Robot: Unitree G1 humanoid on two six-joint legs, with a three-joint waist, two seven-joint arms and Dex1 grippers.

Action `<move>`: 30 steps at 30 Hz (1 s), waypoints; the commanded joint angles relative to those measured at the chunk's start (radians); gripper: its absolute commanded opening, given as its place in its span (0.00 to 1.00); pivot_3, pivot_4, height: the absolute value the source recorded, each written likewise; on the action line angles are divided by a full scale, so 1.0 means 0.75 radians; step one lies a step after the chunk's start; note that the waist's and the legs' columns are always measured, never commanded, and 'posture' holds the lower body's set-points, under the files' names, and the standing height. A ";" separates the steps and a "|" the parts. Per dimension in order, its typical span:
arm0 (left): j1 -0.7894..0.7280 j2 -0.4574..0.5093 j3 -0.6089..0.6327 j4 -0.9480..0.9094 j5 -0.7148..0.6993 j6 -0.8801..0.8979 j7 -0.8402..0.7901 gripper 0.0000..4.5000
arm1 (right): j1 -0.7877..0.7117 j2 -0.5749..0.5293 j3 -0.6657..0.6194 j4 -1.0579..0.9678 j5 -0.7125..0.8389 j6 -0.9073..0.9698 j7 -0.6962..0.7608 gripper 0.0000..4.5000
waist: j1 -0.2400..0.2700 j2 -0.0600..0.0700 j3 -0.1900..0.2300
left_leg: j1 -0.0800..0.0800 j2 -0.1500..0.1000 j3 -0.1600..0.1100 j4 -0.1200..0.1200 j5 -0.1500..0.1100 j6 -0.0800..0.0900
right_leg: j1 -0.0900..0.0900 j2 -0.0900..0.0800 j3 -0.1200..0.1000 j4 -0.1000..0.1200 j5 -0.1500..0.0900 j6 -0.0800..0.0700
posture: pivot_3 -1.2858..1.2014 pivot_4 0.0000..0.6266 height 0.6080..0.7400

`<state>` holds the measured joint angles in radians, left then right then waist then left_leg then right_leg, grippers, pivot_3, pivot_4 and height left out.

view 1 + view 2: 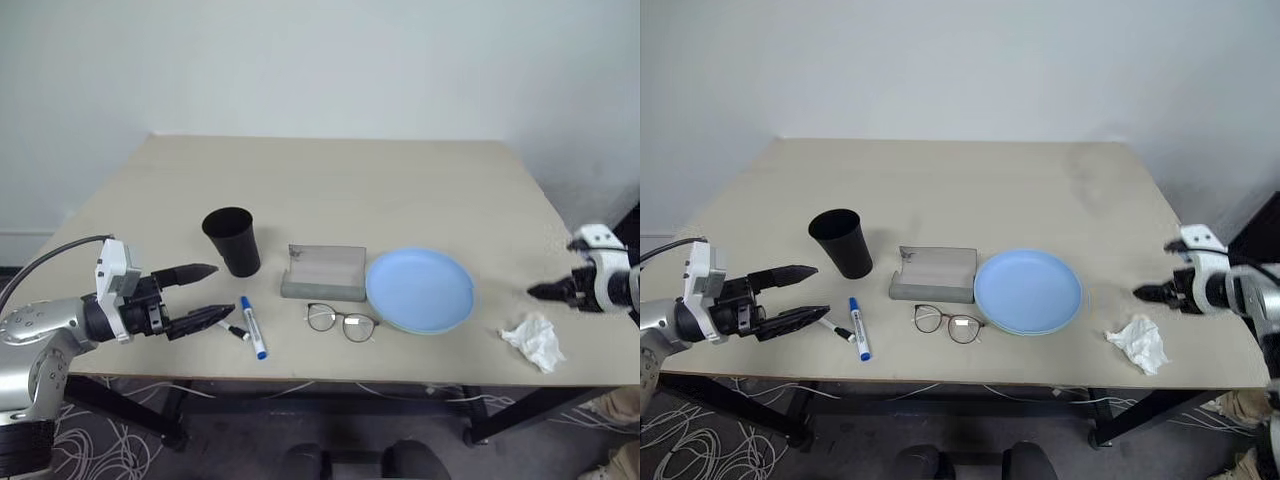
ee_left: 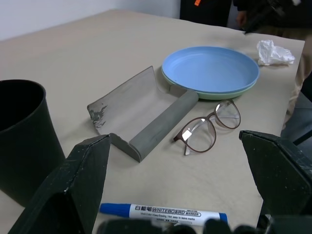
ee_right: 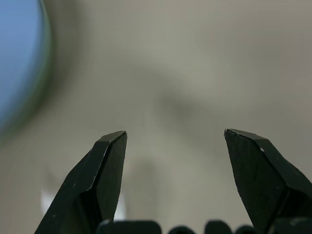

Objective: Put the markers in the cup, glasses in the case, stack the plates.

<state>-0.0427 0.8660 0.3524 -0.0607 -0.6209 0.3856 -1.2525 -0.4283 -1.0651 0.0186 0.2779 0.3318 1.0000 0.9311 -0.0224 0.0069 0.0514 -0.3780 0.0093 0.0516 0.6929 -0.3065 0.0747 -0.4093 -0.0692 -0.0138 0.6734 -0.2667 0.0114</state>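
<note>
the beige table carries everything. the plates sit right of centre, already stacked, the blue one on top with the green rim just showing under it in the left wrist view. touching their left edge is the grey case, lying open and empty. the black cup stands upright to the left of the case, apart from it. the glasses lie folded on the table just in front of the case, near the plates' front edge. the blue marker lies in front of the cup, and the thin black-capped marker lies just left of it, partly behind the left gripper. that gripper hovers near the table's front left edge, fingers spread wide and holding nothing. the right gripper hangs by the right edge, fingers parted and empty, just above a crumpled tissue.
</note>
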 commanded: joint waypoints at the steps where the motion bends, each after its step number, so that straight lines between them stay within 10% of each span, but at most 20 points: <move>1: -0.031 0.010 0.005 0.015 0.008 -0.030 -0.009 1.00 | 0.048 -0.097 -0.042 -0.134 0.022 -0.041 0.102 0.77 | -0.001 0.000 0.000 | 0.002 0.001 0.001 0.000 0.000 0.000 | 0.000 0.000 0.000 0.001 0.000 0.000 | 0.52 0.00 0.98; 30: -0.061 0.036 -0.006 0.059 0.004 -0.030 -0.073 1.00 | 0.284 -0.123 0.031 -0.383 0.010 -0.106 0.183 0.68 | 0.004 -0.002 0.000 | 0.000 0.002 0.009 0.006 0.006 0.005 | -0.001 -0.005 0.004 -0.001 0.010 0.005 | 0.52 0.00 0.98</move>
<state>-0.0774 0.8698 0.3197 -0.0043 -0.6057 0.3697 -1.2995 -0.2027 -1.1543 0.0430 0.0202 0.3568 0.9480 1.0720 -0.0195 0.0053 0.0515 -0.3778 0.0107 0.0581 0.6973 -0.3023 0.0788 -0.4104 -0.0732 -0.0108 0.6726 -0.2591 0.0153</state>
